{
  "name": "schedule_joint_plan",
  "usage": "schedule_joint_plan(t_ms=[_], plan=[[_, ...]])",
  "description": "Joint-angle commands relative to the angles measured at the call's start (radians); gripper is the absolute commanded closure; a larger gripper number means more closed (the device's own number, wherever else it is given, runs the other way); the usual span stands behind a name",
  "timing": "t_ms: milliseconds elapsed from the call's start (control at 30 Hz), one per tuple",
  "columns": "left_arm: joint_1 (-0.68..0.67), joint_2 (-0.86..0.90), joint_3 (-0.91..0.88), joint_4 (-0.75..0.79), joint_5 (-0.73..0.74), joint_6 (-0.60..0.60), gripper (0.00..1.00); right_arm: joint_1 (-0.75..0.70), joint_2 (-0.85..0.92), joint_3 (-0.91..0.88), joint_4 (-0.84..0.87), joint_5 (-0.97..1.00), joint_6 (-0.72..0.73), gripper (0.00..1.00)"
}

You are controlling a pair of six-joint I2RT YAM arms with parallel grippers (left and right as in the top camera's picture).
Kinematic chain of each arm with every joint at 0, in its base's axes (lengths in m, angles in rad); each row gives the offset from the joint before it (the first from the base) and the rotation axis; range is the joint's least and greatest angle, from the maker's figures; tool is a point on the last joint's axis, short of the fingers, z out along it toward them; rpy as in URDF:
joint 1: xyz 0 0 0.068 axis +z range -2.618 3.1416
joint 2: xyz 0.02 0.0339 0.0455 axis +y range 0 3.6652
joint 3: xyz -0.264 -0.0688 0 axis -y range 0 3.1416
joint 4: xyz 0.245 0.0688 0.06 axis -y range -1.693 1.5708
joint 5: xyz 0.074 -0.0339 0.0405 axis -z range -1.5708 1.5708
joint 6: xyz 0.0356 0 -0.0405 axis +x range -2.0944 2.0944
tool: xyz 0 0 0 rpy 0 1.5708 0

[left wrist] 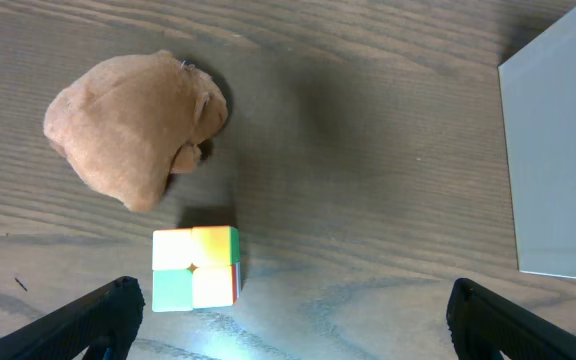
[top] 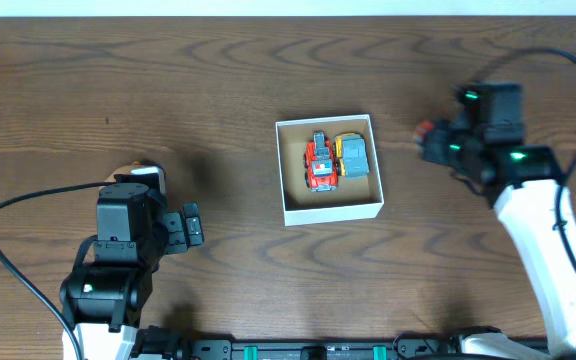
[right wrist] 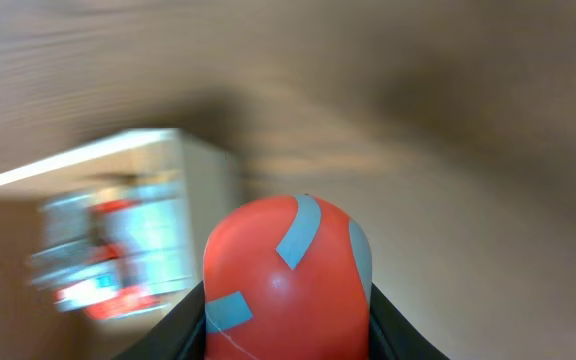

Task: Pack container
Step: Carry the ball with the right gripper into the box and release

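Right fingers pinching red rounded toy with grey-blue stripes, one dark pad each side. Right wrist view blurred. Right gripper beside container, apart from it. Container mid-table; red car and blue-yellow car side by side inside, bare floor at front. Left gripper spread wide, empty, near colour cube and tan soft lump. Step, likely: carrying red toy to container. Next: cross wall, lower into bare strip clear of cars, release.
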Motion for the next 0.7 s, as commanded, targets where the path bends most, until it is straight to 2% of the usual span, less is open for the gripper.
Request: schedule_joint_plan(t_ms=[0,133,300,667], plan=[[-0.002,-0.001,0.023,-0.002,-0.002,-0.007,0.02,0.155,-0.006,0.044,0.026,-0.007,-0.116,0.97],[-0.002,0.0,0.023,-0.002,-0.002,-0.026,0.02,0.323,0.024,0.044,0.105,0.051,-0.122,0.98],[-0.002,0.0,0.023,-0.002,-0.002,-0.029,0.02,0.437,0.124,0.045,0.189,0.08,-0.153,0.98],[-0.002,0.0,0.023,-0.002,-0.002,-0.029,0.02,0.478,0.307,0.045,0.341,0.079,-0.168,0.98]])
